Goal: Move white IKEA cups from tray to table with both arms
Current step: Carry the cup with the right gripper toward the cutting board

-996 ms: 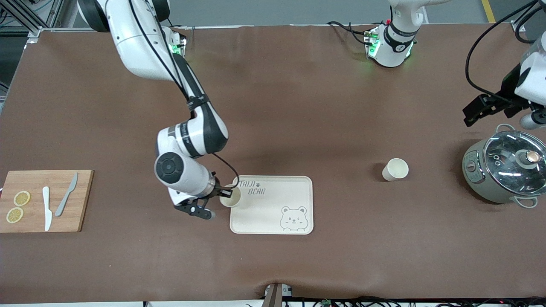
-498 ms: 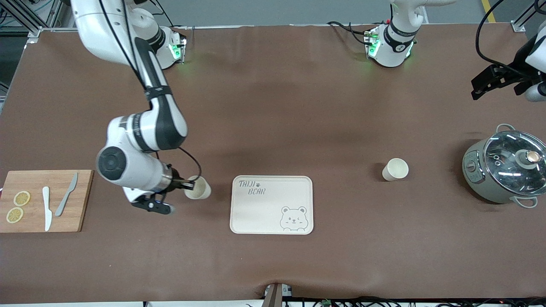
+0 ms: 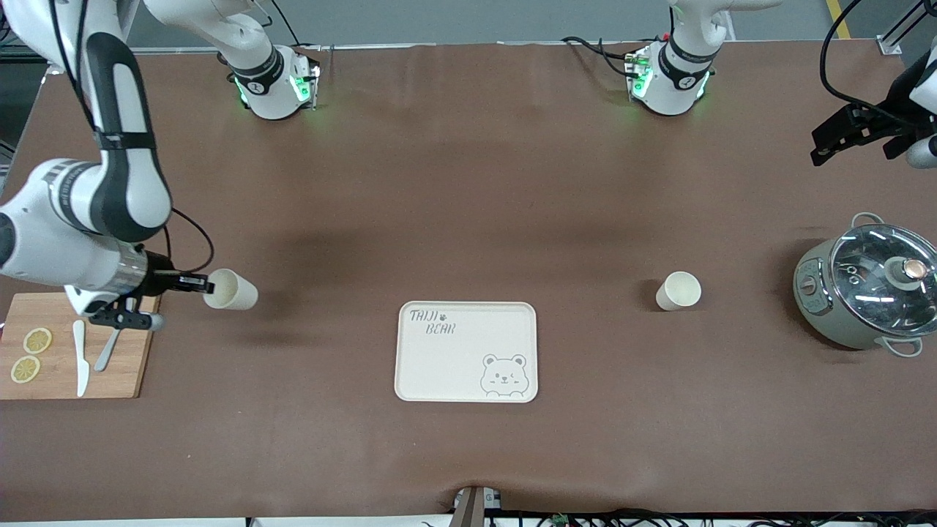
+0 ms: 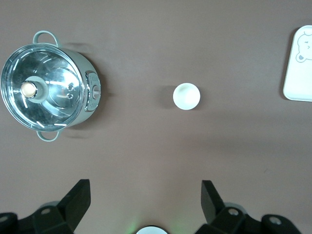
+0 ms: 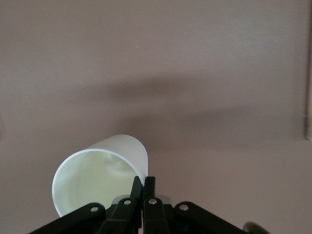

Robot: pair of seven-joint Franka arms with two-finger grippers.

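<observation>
Brown matting covers the whole table (image 3: pixel 468 205), and I work over it with two arms. My right gripper (image 3: pixel 208 282) hangs above the mat just beside the wooden cutting board (image 3: pixel 139 380), its fingers (image 5: pixel 150 187) pinched on the rim of one white cup (image 3: pixel 231 290), which tilts with its mouth toward my wrist. On that board lie two lemon slices (image 3: pixel 31 354), a white knife (image 3: pixel 80 357) and a grey knife (image 3: pixel 113 338). The bear tray (image 3: pixel 466 351) sits bare near the middle, well apart from the held cup. The second white cup (image 3: pixel 678 290) stands upright on the mat between the tray and the grey-green lidded pot (image 3: pixel 867 285), touching neither. My left gripper (image 4: pixel 146 200) waits high over the mat near the pot, jaws spread wide and holding nothing.
</observation>
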